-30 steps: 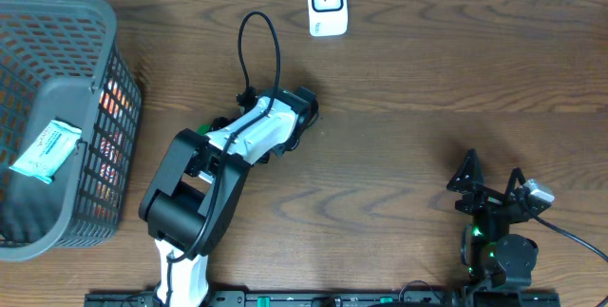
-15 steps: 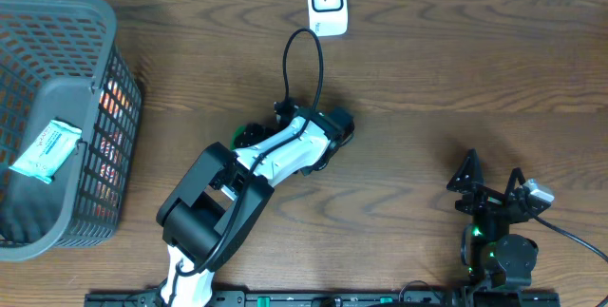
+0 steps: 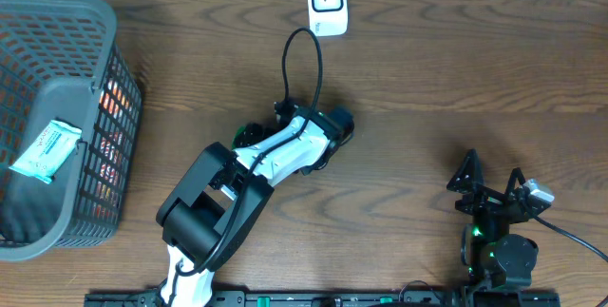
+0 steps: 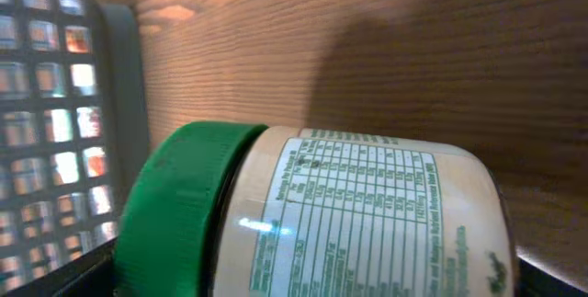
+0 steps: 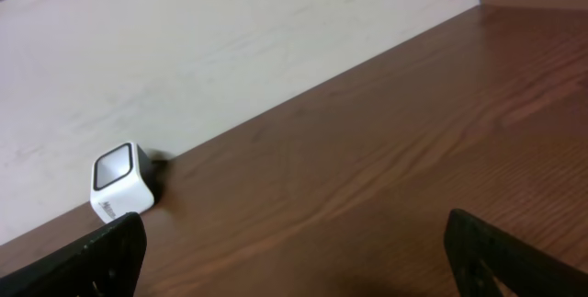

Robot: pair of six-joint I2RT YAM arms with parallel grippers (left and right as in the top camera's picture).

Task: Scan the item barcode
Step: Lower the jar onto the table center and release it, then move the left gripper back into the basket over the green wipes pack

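**Q:** What sits closest to the robot's edge of the table?

**A:** The right gripper (image 3: pixel 491 178), low on the right side of the brown wooden table (image 3: pixel 427 69). Its two dark fingers (image 5: pixel 110 251) are spread fully apart, with nothing between them.

**Q:** And the other arm?

**A:** The left arm (image 3: pixel 275 150), white on top, stretches to the middle of the table. A black cable (image 3: pixel 302 60) loops above it. The left gripper (image 4: pixel 317 277) has its fingers set very wide. A jar (image 4: pixel 367 214) lies sideways across the gap and fills it. The jar looks gripped end to end, with its green lid (image 4: pixel 175 205) to the left and its base to the right. Only slivers of the fingers show, so the contact itself is hard to see.

**Q:** What does the jar look like?

**A:** It is cream-coloured, and a green-printed grid of small text faces the wrist camera. Its shadow falls on the wood beyond it.

**Q:** What lies further off?

**A:** At the left is a grey mesh basket (image 3: pixel 104 22) holding a pale teal packet (image 3: pixel 45 148). Something orange shows through the mesh. At the far edge, against the pale wall (image 5: pixel 276 49), stands a small white scanner (image 3: pixel 326 3) with a dark window on its top face. It is well apart from the jar.
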